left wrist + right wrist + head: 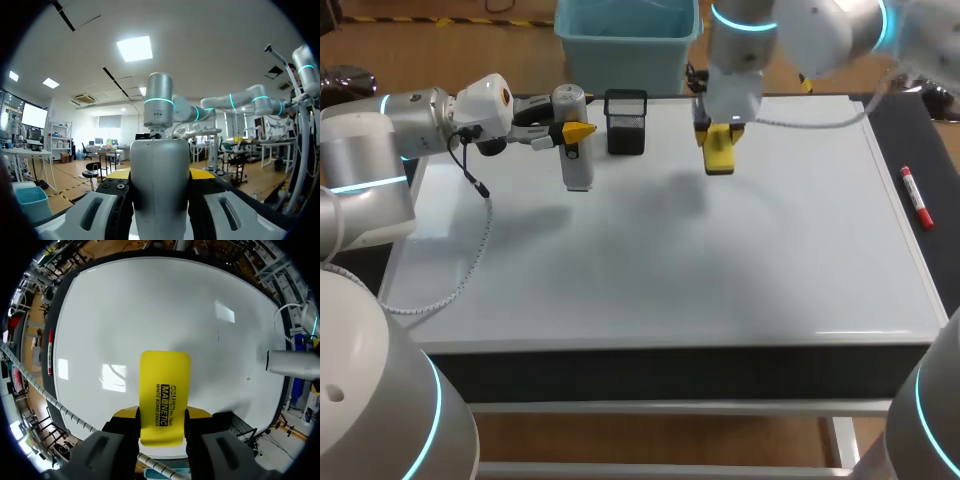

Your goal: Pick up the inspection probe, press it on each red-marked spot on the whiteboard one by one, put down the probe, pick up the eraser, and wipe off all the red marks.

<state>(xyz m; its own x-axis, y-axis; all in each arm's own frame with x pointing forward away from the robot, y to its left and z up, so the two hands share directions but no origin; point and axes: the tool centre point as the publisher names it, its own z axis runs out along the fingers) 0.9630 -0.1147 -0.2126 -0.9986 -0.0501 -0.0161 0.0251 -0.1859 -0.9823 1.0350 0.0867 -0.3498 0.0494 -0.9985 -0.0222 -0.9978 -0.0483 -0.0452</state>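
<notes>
The grey cylindrical inspection probe point(577, 160) hangs upright over the whiteboard's point(720, 270) far left part, and my left gripper point(576, 132) is shut on it from the side. From the left wrist, the probe point(160, 195) fills the gap between the fingers of that gripper point(160, 175). My right gripper point(718, 130) is shut on the yellow eraser point(719, 152), held just above the board's far middle. The right wrist view shows the eraser point(165, 395) gripped by this gripper point(162, 416) over the whiteboard point(150, 305), with the probe point(292, 365) off to one side. I see no red marks on the board.
A black mesh holder point(625, 122) stands at the board's far edge between the two grippers, also seen beside the eraser as the mesh holder point(240, 425). A red marker point(917, 197) lies on the dark strip along the board's right side. A white cable point(470, 260) trails from my left wrist.
</notes>
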